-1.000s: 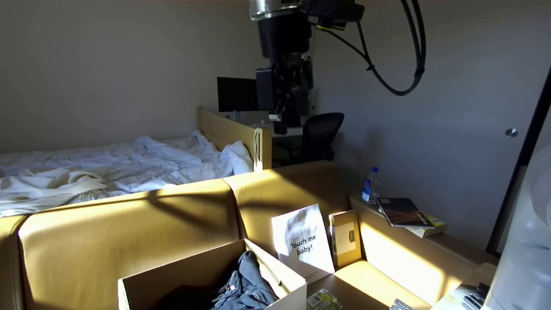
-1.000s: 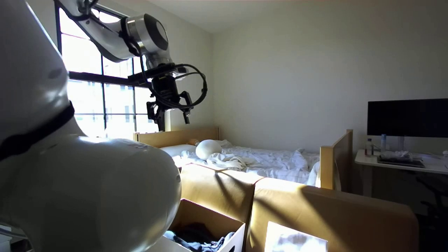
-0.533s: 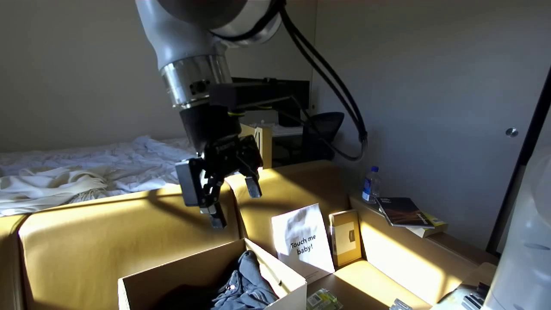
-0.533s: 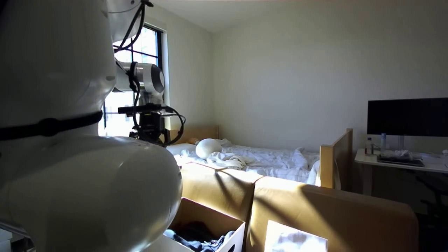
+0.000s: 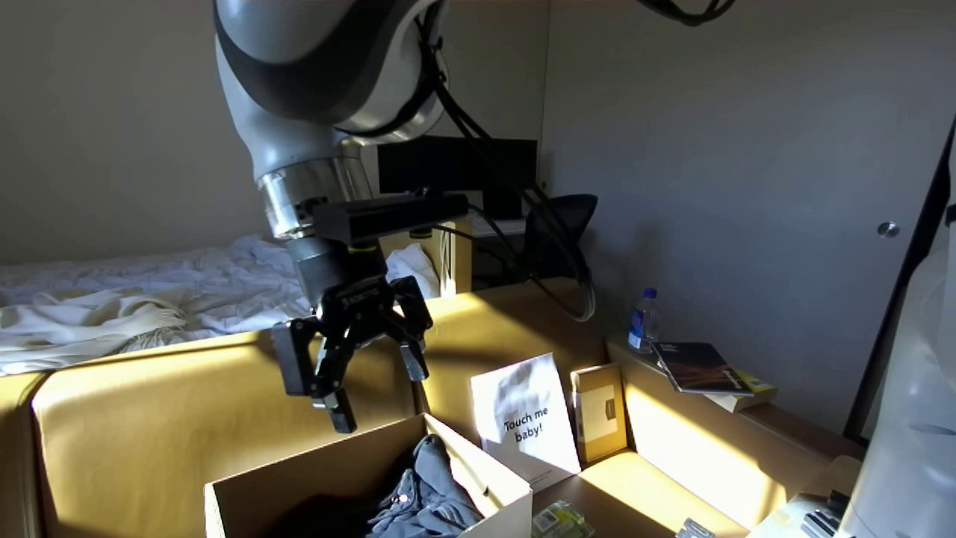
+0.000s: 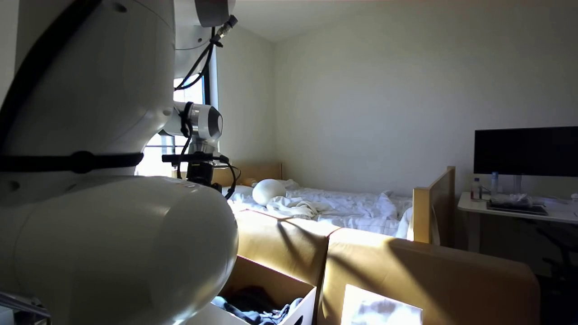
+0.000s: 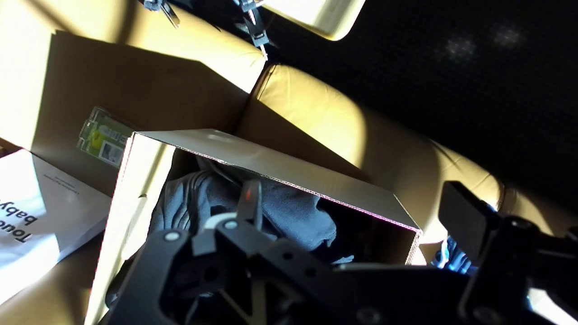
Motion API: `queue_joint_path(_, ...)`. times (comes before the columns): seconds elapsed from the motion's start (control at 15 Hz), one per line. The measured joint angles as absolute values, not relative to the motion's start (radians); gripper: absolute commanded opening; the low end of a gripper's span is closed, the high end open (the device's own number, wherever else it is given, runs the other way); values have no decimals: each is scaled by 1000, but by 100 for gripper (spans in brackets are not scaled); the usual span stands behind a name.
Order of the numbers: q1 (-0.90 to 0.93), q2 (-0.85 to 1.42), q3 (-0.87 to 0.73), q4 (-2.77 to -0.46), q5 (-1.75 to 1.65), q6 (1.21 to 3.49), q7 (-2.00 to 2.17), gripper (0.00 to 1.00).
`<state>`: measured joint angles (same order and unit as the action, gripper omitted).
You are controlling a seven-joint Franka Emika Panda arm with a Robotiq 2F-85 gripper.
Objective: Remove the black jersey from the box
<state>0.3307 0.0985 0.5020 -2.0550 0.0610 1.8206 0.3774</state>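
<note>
The black jersey [image 5: 429, 493] lies crumpled inside the box, dark with blue-grey where light falls on it. It also shows in an exterior view [image 6: 257, 313] and in the wrist view [image 7: 293, 212]. The box [image 5: 508, 508] is a wide open-topped tan carton on the sofa seat; its wall shows in the wrist view [image 7: 271, 158] and in an exterior view [image 6: 271, 273]. My gripper [image 5: 379, 390] is open and empty, above the box's back rim, pointing down. In the wrist view my fingers [image 7: 356, 207] are wide apart over the box. In an exterior view the arm hides the fingertips.
The tan sofa backrest [image 5: 224, 418] stands right behind the box. A white sign [image 5: 526, 422] and a smaller carton [image 5: 599, 415] lean beside it. A clear green-labelled pack [image 5: 560, 519] lies near the box. A bottle [image 5: 644, 321] and books [image 5: 702, 368] sit on the armrest.
My gripper has come down and to the left in an exterior view, from high up to just above the box. It stays open. The box and jersey have not moved.
</note>
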Motion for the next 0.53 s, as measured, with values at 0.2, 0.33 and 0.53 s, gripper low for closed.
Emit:
queue_joint_path(0.2, 378, 143, 472, -2054, 61, 1825, 395, 100)
queue_joint_path(0.33, 415, 215, 451, -2055, 58, 1862, 489, 100)
queue_joint_path(0.53, 464, 343, 390, -2059, 55, 1968, 637, 100)
